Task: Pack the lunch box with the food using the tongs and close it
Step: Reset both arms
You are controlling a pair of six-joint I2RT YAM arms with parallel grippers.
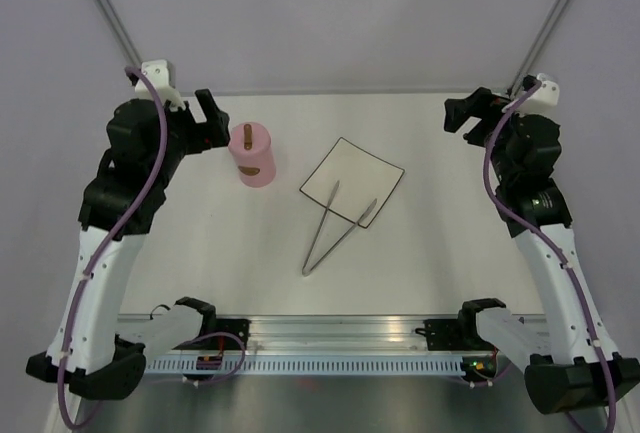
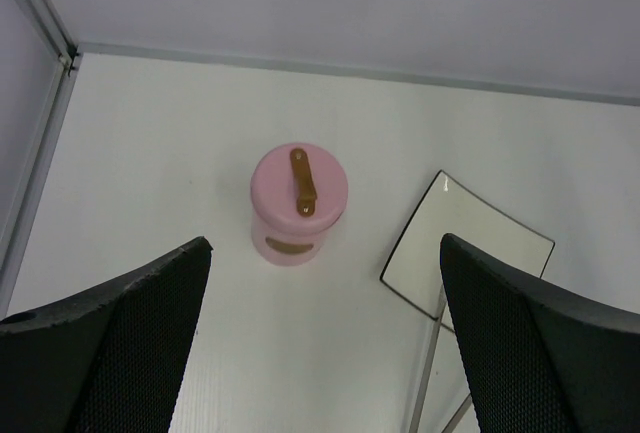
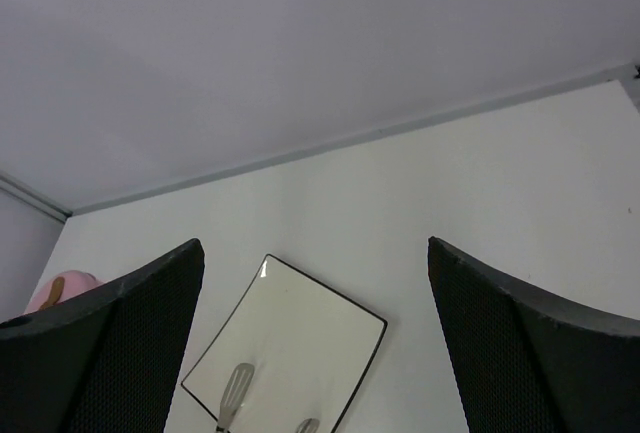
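The pink lunch box (image 1: 252,156) stands upright at the back left with its lid (image 2: 303,181) on, brown handle up. No food shows in any view. The silvery tongs (image 1: 330,228) lie in a narrow V, tips resting on the white plate (image 1: 350,181). My left gripper (image 1: 210,118) hangs open just left of the lunch box, apart from it; in the left wrist view the lunch box (image 2: 297,208) sits beyond the spread left gripper (image 2: 325,253). My right gripper (image 1: 462,113) is open at the back right, holding nothing, and the right gripper (image 3: 315,248) looks down on the plate (image 3: 290,343).
The plate (image 2: 465,243) has a thin dark rim and lies tilted like a diamond right of the lunch box. The tongs' flat tips (image 3: 235,393) show on it. A metal rail (image 1: 340,338) runs along the near table edge between the arm bases.
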